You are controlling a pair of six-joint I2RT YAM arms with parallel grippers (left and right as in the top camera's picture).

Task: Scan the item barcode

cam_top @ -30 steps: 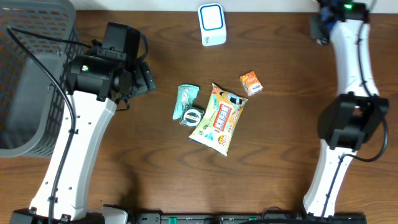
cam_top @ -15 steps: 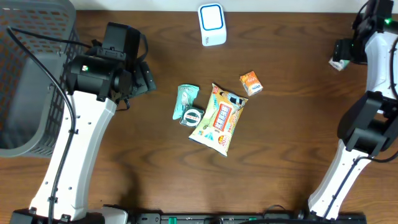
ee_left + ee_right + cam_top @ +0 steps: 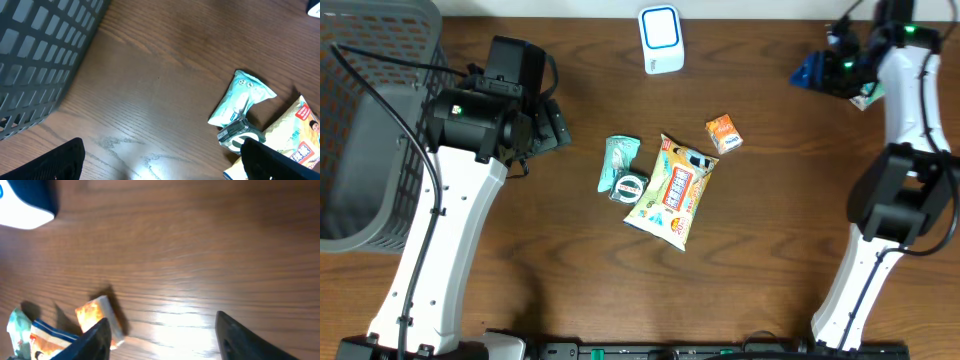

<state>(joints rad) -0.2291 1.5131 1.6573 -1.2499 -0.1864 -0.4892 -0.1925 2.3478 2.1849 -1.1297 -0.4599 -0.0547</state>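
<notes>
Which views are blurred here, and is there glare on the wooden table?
Right wrist view: motion-blurred throughout, the small orange carton smeared, a white glare patch on the brown wooden table near the bottom edge. Left wrist view: sharp, with fainter glare low on the wood. Overhead view: sharp, evenly lit, no glare.

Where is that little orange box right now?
In the overhead view the orange box lies on the table right of centre, just beside the upper right corner of the snack bag and below the white scanner.
</notes>
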